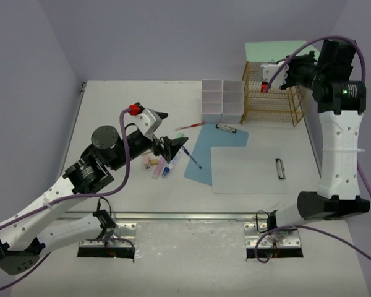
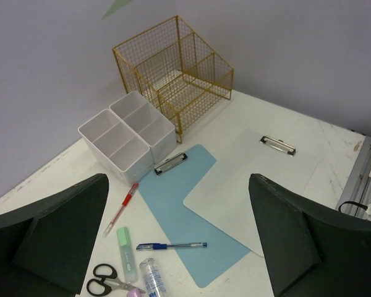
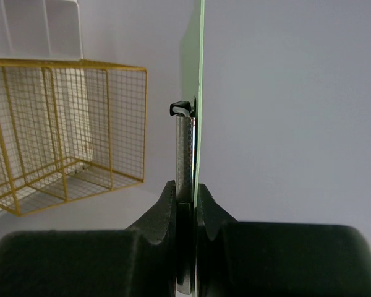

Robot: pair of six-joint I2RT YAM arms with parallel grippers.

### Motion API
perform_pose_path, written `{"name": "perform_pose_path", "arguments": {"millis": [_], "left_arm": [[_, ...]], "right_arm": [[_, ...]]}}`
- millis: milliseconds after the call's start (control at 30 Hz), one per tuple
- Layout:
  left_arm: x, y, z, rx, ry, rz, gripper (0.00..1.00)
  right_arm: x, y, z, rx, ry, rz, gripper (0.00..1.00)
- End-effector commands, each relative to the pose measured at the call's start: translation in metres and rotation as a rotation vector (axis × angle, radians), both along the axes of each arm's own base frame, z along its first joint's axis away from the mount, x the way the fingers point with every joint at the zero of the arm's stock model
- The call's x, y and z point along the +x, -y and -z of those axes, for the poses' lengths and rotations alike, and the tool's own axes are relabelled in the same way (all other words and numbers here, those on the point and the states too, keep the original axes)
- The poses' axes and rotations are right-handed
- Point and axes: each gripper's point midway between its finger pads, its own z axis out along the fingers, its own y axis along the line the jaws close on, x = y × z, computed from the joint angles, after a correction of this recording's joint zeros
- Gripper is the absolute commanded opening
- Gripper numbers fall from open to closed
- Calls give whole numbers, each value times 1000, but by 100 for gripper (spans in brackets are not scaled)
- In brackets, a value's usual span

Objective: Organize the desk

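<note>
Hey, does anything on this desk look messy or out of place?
Yes. The white clipboard overlaps the blue clipboard, both askew. A blue pen lies half on the blue one, and a red pen, scissors and highlighter lie loose beside the organizer.

desk point(image 1: 111, 105) | white, matte, flat rectangle | level | metal rail point(image 1: 191, 216) along near edge

A white clipboard point(image 2: 253, 179) overlaps a blue clipboard point(image 2: 173, 204) near a white organizer point(image 2: 127, 139) and gold rack point(image 2: 176, 68).

Plain lavender-grey walls point(image 1: 173, 37) rise behind the white desk point(image 1: 123, 96) and along its left side, meeting in a corner at its far-left end; light is soft, even.
</note>
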Motion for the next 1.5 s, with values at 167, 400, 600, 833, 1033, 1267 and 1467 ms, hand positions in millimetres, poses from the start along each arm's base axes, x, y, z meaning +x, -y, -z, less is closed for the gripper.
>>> {"name": "perform_pose_path", "arguments": {"millis": [167,400,600,833,1033,1267,1467], "left_arm": [[3,-1,-6,-36,25,-11,94],[7,2,-1,-32,18,-12,94],[7,3,1,-30,13,-9,94],[7,0,4,-23,18,-16,94],[8,1,7,-15,16,-15,94],[9,6,9,-21,6,-4,94],[10,8,9,-21,-3,-2,94]], "right_arm": [[49,32,0,28,39,-11,0],[59,32,27,44,-5,-31,0],[71,35,42,14,-13,-37,0],[78,45,52,-14,-30,-29,0],[70,55,60,-16,-52,-15,0],[47,55,60,-6,-45,-24,0],[37,54,62,5,-50,-32,0]]}}
